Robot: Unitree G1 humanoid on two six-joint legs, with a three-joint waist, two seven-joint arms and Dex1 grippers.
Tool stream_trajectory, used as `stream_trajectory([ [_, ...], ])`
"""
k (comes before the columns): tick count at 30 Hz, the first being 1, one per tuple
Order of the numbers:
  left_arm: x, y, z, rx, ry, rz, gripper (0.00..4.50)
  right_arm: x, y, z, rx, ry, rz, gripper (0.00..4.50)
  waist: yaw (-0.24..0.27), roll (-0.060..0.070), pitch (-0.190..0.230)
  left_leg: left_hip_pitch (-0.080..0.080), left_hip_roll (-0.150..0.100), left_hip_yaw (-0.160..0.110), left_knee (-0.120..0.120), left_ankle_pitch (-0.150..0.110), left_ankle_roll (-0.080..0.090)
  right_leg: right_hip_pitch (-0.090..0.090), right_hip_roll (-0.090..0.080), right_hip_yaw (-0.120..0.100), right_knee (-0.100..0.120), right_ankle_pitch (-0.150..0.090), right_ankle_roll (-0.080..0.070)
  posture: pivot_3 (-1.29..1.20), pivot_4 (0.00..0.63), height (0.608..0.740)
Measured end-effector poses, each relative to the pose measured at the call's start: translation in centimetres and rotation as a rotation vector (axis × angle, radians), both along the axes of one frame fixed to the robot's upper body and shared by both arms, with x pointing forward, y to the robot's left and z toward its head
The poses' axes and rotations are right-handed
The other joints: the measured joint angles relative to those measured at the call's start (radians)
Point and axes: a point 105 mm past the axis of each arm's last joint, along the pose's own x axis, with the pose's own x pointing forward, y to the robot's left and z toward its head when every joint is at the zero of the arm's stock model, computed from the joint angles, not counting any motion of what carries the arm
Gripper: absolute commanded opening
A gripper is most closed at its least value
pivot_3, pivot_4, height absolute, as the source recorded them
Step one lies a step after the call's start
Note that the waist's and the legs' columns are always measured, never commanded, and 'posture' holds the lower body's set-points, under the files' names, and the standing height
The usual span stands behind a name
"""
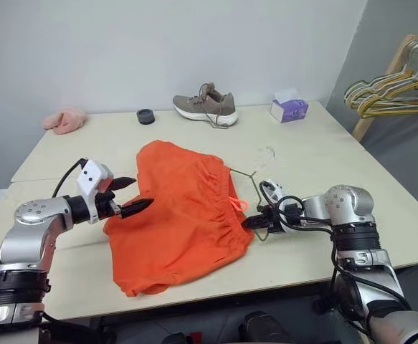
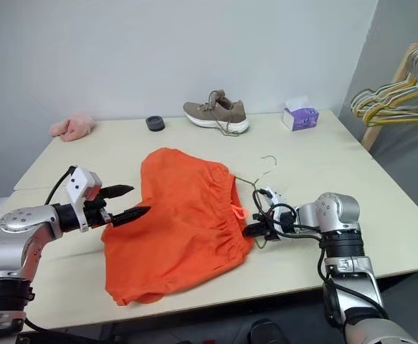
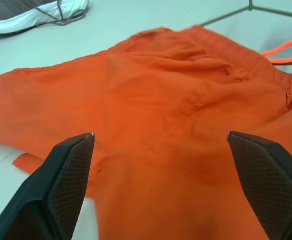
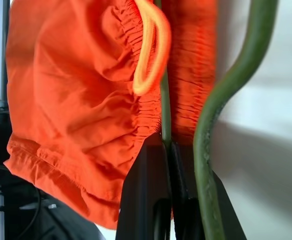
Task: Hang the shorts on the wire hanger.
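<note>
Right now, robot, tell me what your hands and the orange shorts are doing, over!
Left gripper open at the shorts. Right gripper shut on the wire hanger at the waistband. Shorts flat on the table, not hung. Nothing blocking.

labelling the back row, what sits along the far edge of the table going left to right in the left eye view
pink fuzzy cloth → small black round object → grey shoe → purple tissue box
</note>
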Motion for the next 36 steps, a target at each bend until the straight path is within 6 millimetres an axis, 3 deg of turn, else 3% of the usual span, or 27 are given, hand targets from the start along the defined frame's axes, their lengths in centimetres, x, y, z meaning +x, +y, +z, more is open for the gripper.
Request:
stream_trajectory([
  [5, 0.7, 0.0, 0.8, -0.036, -0.04, 0.041, 4.47, 1.4, 0.9, 2.1, -0.13, -0.363, 0.125, 0.0, -0.001, 0.0, 0.0, 0.0, 0.001, 0.0, 0.0, 0.0, 0.0, 0.0, 0.0, 0.0, 0.0, -0.002, 0.004, -0.23, 0.0, 0.74],
  [10, 1.3, 0.2, 2.1, -0.054, -0.081, 0.065, 4.47, 1.3, 2.0, 2.2, -0.233, -0.582, 0.287, 0.0, -0.002, 0.0, 0.0, 0.0, 0.001, 0.0, 0.0, 0.0, 0.0, -0.001, 0.0, 0.0, 0.0, -0.002, 0.003, -0.23, 0.0, 0.74],
  [15, 1.2, 0.2, 4.5, -0.039, -0.141, 0.037, 4.47, 1.0, 1.5, 1.0, -0.346, -0.691, 0.392, 0.0, -0.001, -0.001, 0.0, 0.0, 0.001, 0.0, 0.0, 0.0, 0.0, 0.0, -0.001, 0.0, -0.001, 0.0, 0.0, -0.23, 0.0, 0.74],
  [23, 0.5, 0.3, 8.1, 0.119, -0.222, -0.078, 4.47, 1.2, 1.0, 1.0, -0.441, -0.823, 0.505, 0.0, -0.001, 0.0, 0.0, 0.001, 0.001, 0.0, 0.0, 0.0, 0.0, 0.0, 0.0, -0.001, 0.0, -0.001, 0.002, -0.23, 0.0, 0.74],
  [27, 1.2, -0.2, 7.2, 0.215, -0.225, -0.123, 4.47, 1.1, 1.5, 1.1, -0.453, -0.882, 0.561, 0.0, -0.001, -0.001, 0.0, 0.0, 0.0, 0.0, 0.0, 0.0, 0.0, 0.0, 0.0, 0.0, 0.0, -0.001, 0.001, -0.23, 0.0, 0.74],
  [36, 1.6, -3.4, 5.3, 0.333, -0.204, -0.334, 4.47, 0.7, 2.2, 1.8, -0.476, -0.982, 0.634, 0.0, -0.004, -0.001, 0.0, 0.0, 0.001, -0.001, 0.0, 0.0, 0.0, 0.0, 0.0, 0.0, 0.0, 0.0, 0.0, -0.26, 0.0, 0.74],
])
